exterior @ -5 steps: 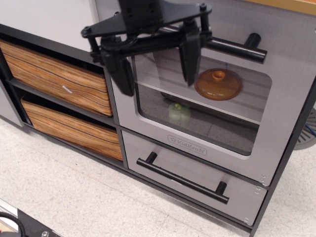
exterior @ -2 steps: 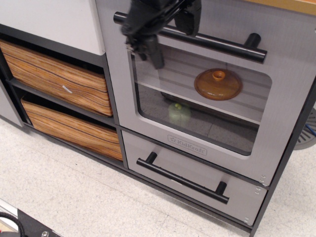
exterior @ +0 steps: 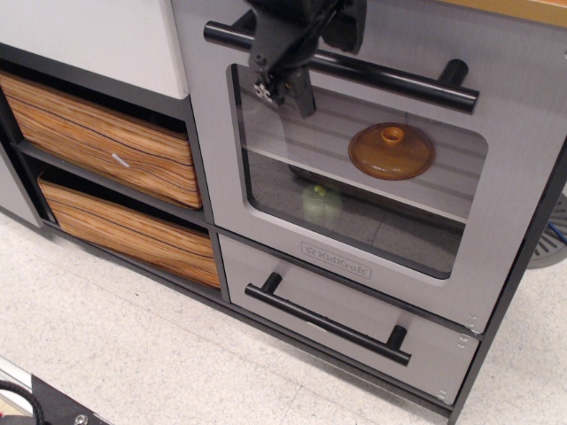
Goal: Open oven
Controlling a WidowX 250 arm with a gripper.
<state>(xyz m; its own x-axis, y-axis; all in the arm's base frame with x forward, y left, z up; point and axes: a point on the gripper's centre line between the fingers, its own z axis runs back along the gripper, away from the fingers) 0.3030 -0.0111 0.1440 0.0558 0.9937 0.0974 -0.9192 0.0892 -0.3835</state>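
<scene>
The oven [exterior: 509, 186] has a brushed-grey door with a rounded clear window [exterior: 292, 181], a KidKraft logo [exterior: 335, 260] and a long black bar handle [exterior: 403, 81] along the top. The door is shut flat against the cabinet. My black gripper [exterior: 324, 71] comes down from the top edge at the left part of the handle. One finger [exterior: 297, 88] lies below the bar in front of the window, the other [exterior: 344, 25] above it. The jaws stand apart, straddling the bar. Through the window I see an orange lidded pot [exterior: 391, 150] on a shelf and a green ball [exterior: 321, 202].
A shorter windowless grey drawer [exterior: 292, 285] with its own black bar handle [exterior: 328, 320] sits under the oven. Two orange wood-grain drawers [exterior: 106, 133] [exterior: 124, 226] stack on the left. White speckled floor [exterior: 133, 354] lies in front.
The gripper has moved up and away toward the oven, turned from side-by-side fingers to one above and one below, and come in over the handle's left part. The door has not moved.
</scene>
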